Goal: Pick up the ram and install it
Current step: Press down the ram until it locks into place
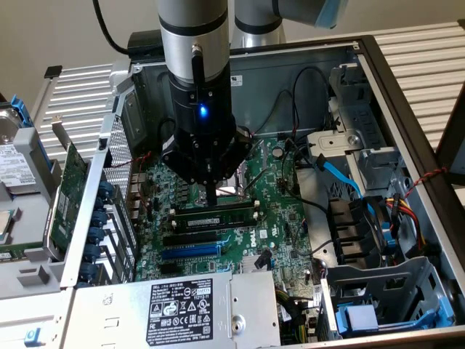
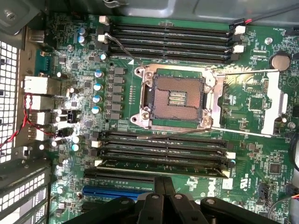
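You are looking into an open grey metal computer case (image 1: 407, 94) lying on its side, with a green motherboard (image 1: 272, 218) on its floor. At the near edge sits a silver power supply box (image 1: 182, 309) with a black label of white print, too small to read. On the board you can make out the white "DELL" logo (image 2: 212, 186). The grey-and-black robot arm (image 1: 195, 65), a blue light lit on its wrist, reaches straight down into the case. Its black gripper (image 1: 211, 195) has its fingers drawn together, tips down on the ram (image 1: 214, 216), a long narrow green stick with black chips that lies in the black memory slot (image 2: 161, 163) nearest the blue expansion slot (image 2: 117, 191). In the wrist view, the square metal CPU socket (image 2: 175, 97) sits bare between two banks of memory slots.
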You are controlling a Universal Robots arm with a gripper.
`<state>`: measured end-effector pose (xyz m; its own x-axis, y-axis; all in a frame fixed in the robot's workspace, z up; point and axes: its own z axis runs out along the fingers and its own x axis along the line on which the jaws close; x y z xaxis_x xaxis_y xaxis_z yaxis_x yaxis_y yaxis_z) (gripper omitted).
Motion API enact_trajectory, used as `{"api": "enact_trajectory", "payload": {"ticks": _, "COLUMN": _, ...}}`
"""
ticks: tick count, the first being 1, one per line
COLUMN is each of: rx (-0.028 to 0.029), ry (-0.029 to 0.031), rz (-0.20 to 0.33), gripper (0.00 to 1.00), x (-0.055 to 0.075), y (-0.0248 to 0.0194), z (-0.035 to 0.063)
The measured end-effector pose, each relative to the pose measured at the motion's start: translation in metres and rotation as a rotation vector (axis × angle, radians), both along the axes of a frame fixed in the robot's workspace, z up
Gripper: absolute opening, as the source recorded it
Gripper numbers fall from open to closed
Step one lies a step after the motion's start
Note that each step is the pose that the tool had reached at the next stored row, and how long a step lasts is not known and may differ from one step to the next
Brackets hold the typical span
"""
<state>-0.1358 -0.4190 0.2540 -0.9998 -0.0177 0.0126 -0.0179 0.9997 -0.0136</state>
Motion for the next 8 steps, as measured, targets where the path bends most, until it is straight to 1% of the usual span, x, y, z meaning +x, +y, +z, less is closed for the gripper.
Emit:
{"api": "enact_trajectory", "payload": {"ticks": 2, "rx": 0.0000, "ry": 0.0000, "rz": -0.009, "gripper": 0.11, "x": 0.0000, "y": 0.0000, "z": 0.0000}}
{"api": "enact_trajectory", "payload": {"ticks": 8, "rx": 0.0000, "ry": 0.0000, "rz": -0.010, "gripper": 0.11, "x": 0.0000, "y": 0.0000, "z": 0.0000}}
